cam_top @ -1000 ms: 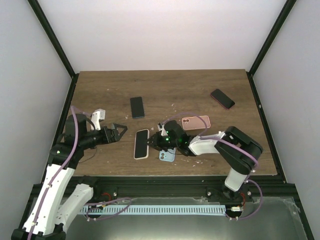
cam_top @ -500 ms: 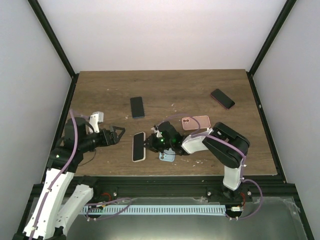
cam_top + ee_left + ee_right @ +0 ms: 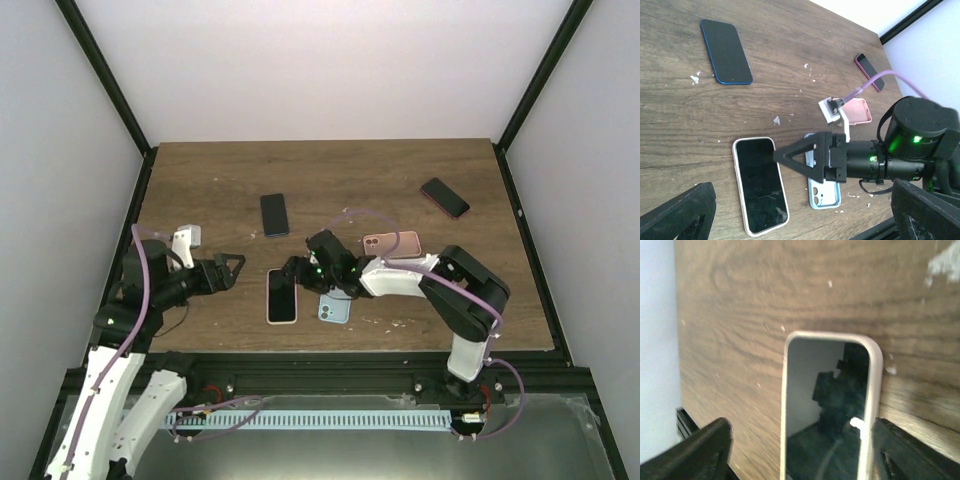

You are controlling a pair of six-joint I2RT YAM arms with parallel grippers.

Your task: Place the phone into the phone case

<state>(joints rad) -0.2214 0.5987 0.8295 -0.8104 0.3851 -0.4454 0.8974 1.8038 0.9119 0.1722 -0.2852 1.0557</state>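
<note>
The phone lies flat and screen up on the desk, near the front edge, and it looks seated inside the pale phone case, whose rim shows all round the glass. The right claw hovers low over the phone's far end with its fingers apart, gripping nothing. The left claw stands off to the side, also spread wide and empty.

From where I stand, the worry is that low right claw. One finger hangs just above the top of the screen. If the arm pulls away sideways instead of lifting first, the tip could catch the soft rim and peel a corner loose, or drag the whole thing along the wood.

I can't tell whether every corner is truly snapped in. The near end is hard to see in the wrist view, so a half-seated edge could go unnoticed.

A light blue case also lies just beside the phone, under the right arm, and a careless sweep would shove it.
</note>
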